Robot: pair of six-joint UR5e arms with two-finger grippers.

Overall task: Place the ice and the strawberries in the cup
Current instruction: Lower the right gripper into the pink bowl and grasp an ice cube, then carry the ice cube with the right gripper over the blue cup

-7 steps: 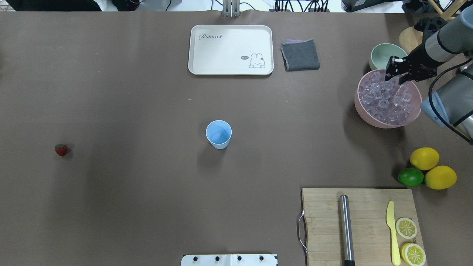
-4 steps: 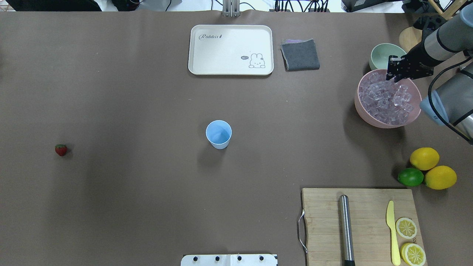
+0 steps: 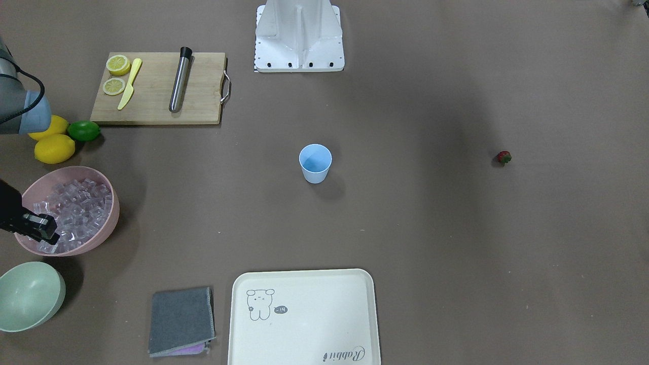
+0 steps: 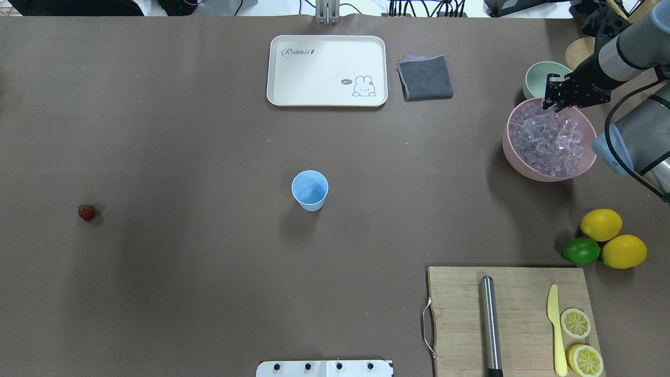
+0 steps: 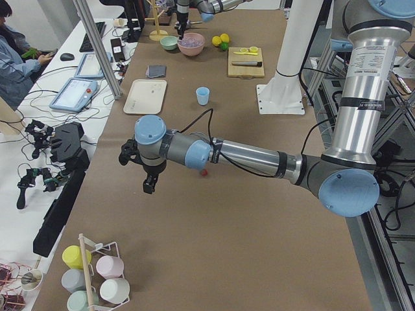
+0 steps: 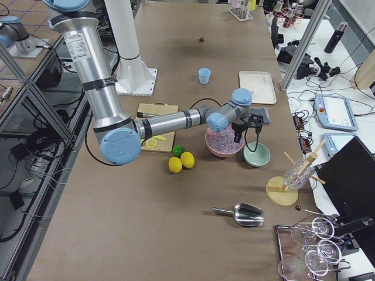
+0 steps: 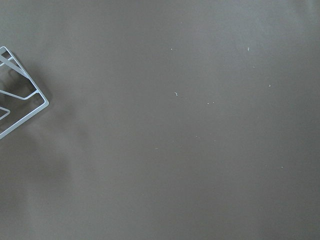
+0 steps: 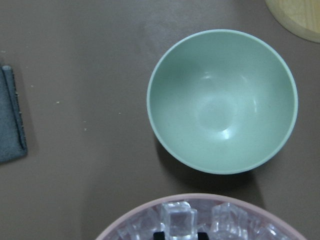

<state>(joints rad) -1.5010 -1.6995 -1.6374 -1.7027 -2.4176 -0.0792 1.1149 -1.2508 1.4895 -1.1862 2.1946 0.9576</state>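
Glassy whitish ice cube clamped in right jaws | left jaws: cannot tell

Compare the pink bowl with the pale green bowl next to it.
The pink bowl is the larger of the two; the green bowl is clearly smaller. The pink bowl is filled with ice cubes, while the green bowl is empty. In colour, one is pink and the other pale green. Both are round and upright, and they sit side by side on the robot's right.
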